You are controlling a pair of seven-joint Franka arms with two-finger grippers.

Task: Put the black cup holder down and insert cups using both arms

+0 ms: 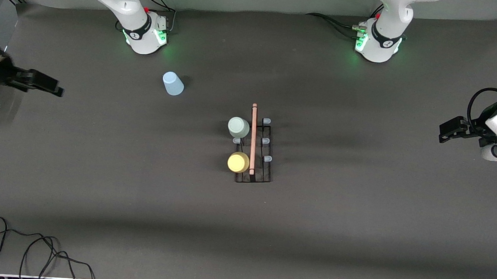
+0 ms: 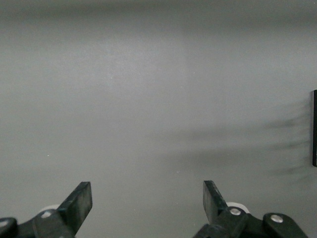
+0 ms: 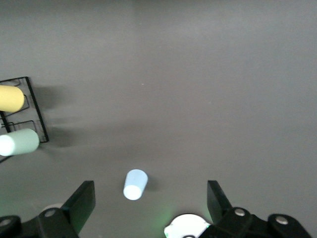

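The black cup holder (image 1: 254,150), a thin wire rack with a smooth light wooden rod handle (image 1: 253,139), is being carried by the matte dark grey counter (image 1: 355,228) near its middle, its long axis running from the front camera toward the bases. The yellow cup (image 1: 238,162) is being held upside down on the nearest peg on the right arm's side; the pale green cup (image 1: 238,127) is sitting likewise farther along. Pale-blue-tipped pegs (image 1: 265,141) are being left bare. Farther still, the light blue cup (image 1: 173,84) is standing inverted toward the right arm's base. The right tool (image 3: 146,206) and left tool (image 2: 147,201) are being held wide open, gripping nothing, over the counter's ends.
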